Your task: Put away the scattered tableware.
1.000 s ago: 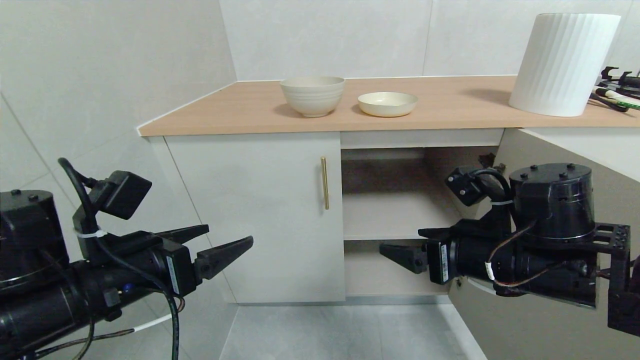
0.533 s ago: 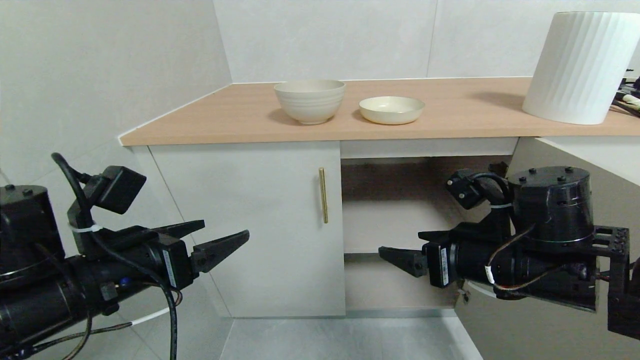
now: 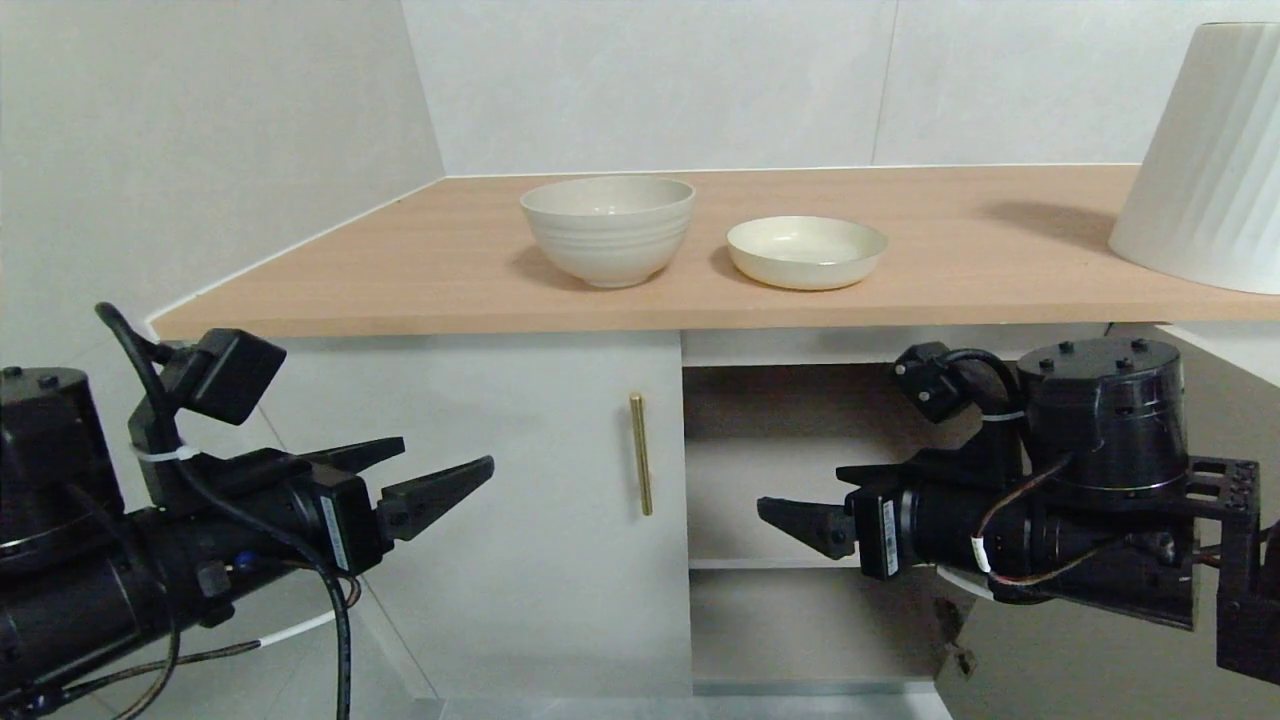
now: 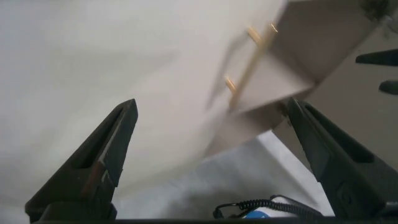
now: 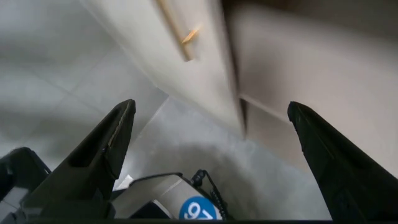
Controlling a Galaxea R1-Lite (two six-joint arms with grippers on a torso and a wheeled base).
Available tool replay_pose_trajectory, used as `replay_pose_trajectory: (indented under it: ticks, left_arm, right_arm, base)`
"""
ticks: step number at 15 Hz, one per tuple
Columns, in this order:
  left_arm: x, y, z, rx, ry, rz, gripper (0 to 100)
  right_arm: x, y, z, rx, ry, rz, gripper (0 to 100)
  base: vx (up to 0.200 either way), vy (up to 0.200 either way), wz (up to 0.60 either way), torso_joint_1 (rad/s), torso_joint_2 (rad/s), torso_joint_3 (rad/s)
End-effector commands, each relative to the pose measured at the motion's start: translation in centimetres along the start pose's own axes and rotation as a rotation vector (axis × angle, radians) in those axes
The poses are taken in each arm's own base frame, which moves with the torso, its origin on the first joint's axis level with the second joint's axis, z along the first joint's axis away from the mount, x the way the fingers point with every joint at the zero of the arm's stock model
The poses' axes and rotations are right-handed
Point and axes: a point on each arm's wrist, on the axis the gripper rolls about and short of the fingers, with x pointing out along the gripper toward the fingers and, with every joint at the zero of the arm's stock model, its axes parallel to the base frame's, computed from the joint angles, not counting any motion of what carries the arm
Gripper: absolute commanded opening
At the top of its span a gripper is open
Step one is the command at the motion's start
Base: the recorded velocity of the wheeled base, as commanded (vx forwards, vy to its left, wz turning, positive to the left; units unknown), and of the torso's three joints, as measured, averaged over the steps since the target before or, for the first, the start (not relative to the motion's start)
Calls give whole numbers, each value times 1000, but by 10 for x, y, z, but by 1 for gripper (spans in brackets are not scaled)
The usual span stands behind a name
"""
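- Sitting near worktop front edge: bowl, dish beside it, apart.
- Left gripper below worktop, fingers spread.
- Right gripper at open cupboard, fingers spread.

Big pale tiles cover the walls. A light brown wooden surface sits on a white cabinet. Its left door is shut and has a thin gold handle. The right side is open, with a shelf inside. The floor is grey.
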Motion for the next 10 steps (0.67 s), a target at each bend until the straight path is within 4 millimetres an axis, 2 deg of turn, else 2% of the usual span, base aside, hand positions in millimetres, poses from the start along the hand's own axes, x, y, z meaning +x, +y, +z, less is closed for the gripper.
replay_pose_trajectory:
  ticks: [1,8,10]
  left_arm:
    - [0,0,0,0,-1,-1,100]
    - [-7,-3,4,6,-25,-11,100]
    - [-7,-4,14,15,-61,-16,100]
  right_arm:
    - [-2,-1,-3,-2,2,-2,100]
    - [-5,0,-2,-9,-11,-3,100]
    - [-7,0,0,-26,-19,-3,100]
  base:
    - [0,0,0,0,0,0]
    - [0,0,0,0,0,0]
    - [0,0,0,0,0,0]
